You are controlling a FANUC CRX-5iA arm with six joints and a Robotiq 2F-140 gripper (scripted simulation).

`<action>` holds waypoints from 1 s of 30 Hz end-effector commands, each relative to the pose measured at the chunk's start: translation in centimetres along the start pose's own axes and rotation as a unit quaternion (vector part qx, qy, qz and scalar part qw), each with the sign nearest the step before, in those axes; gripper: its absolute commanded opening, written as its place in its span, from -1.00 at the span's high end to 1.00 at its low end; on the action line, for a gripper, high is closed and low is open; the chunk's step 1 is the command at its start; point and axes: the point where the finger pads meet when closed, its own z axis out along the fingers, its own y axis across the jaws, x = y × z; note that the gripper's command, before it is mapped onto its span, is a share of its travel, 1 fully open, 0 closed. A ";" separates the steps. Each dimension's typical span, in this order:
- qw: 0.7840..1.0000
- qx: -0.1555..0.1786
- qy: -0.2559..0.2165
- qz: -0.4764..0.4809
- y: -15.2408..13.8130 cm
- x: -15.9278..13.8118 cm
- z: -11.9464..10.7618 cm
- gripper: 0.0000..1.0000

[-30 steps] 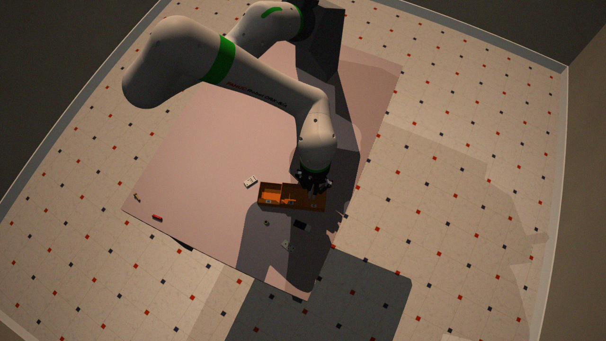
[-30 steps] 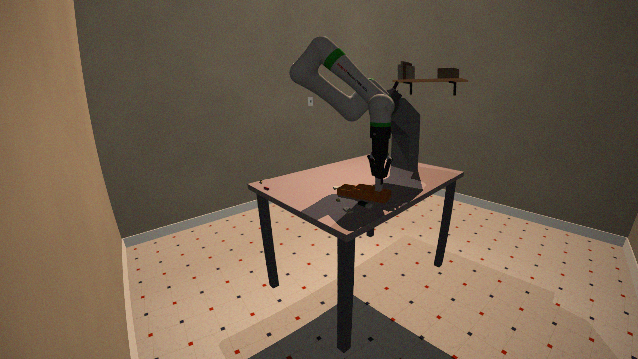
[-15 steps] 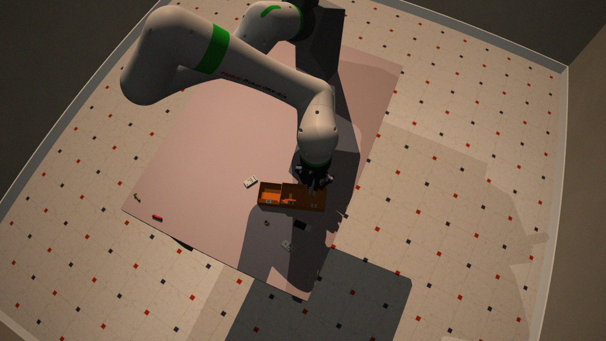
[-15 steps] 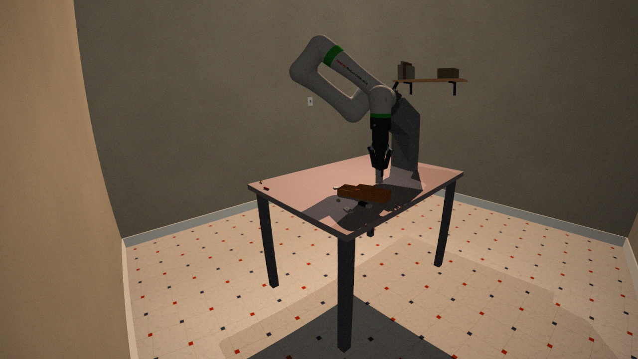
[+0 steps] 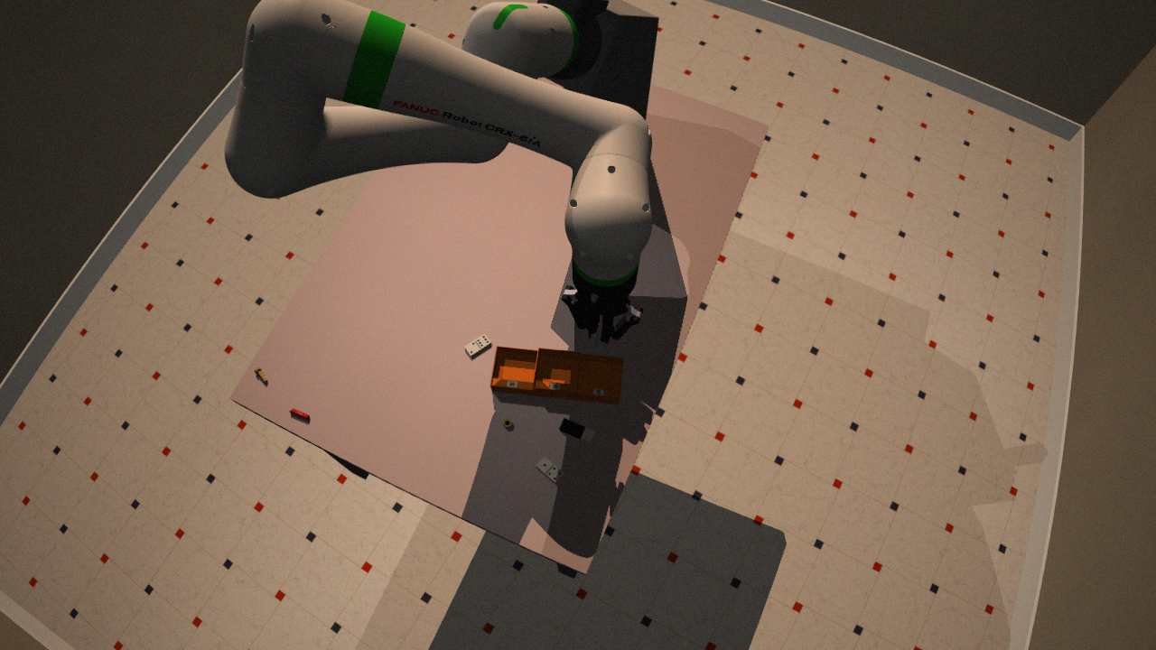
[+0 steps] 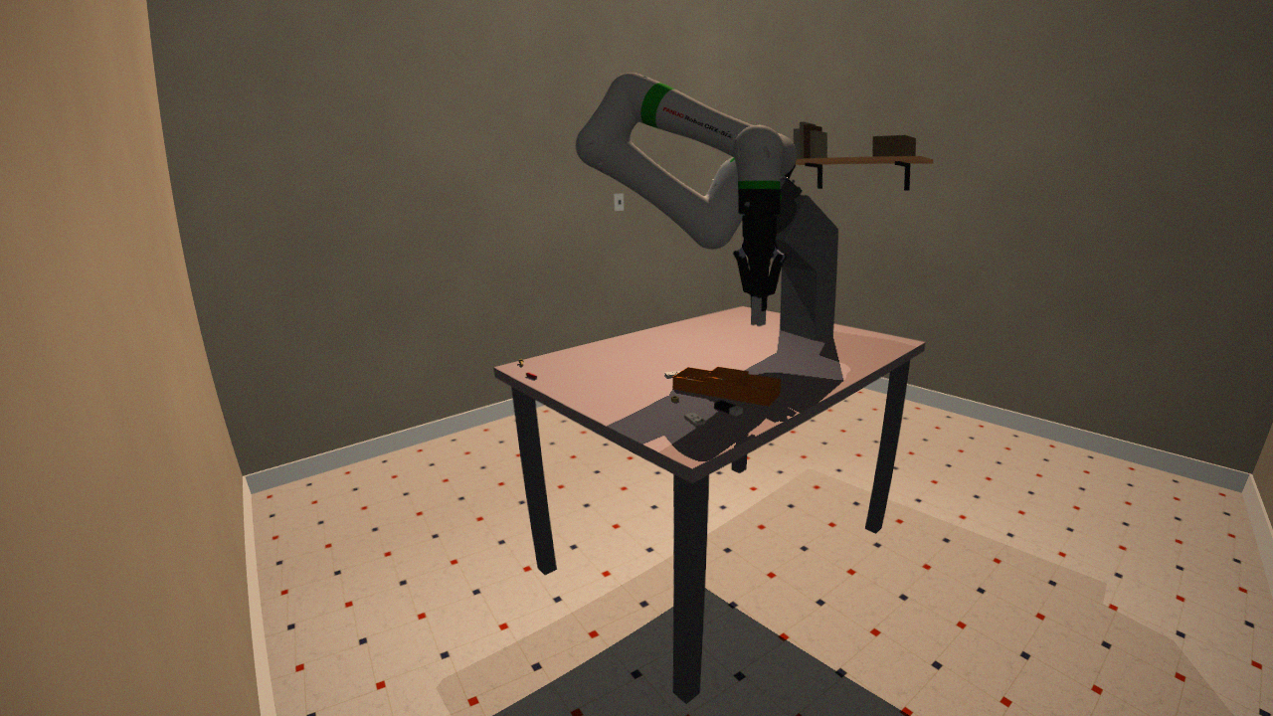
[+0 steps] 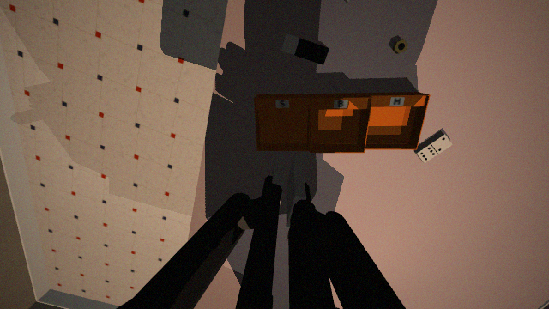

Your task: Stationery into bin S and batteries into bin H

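Note:
Three joined orange bins stand in a row on the pink table; they are marked S (image 7: 282, 124), B (image 7: 339, 124) and H (image 7: 395, 124). The S bin (image 5: 593, 378) looks empty inside. My gripper (image 7: 286, 167) hangs high above the table just behind the S end of the row (image 6: 725, 384). Its fingers are close together and I see nothing between them. A black and grey block (image 7: 305, 48) lies in front of the bins. A small red thing (image 5: 300, 413) and a small yellowish thing (image 5: 261, 375) lie near the far left table edge.
A white domino (image 7: 433, 146) lies beside the H bin. A second domino (image 5: 547, 468) and a brass nut (image 7: 399, 45) lie in front of the row. The table's edge runs close to the S end of the bins.

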 end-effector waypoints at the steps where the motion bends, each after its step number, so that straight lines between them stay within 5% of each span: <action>1: 1.000 -0.003 0.000 0.001 0.1 0.1 -1.1 0.70; 6: 1.000 -0.003 0.000 0.001 0.1 0.1 -1.1 0.70; 7: 1.000 -0.003 0.000 0.026 0.8 0.4 -1.0 0.54; 15: 0.988 -0.003 0.000 0.157 5.2 2.6 -0.1 0.54; 30: 0.887 -0.005 0.000 0.461 16.2 8.2 2.2 0.54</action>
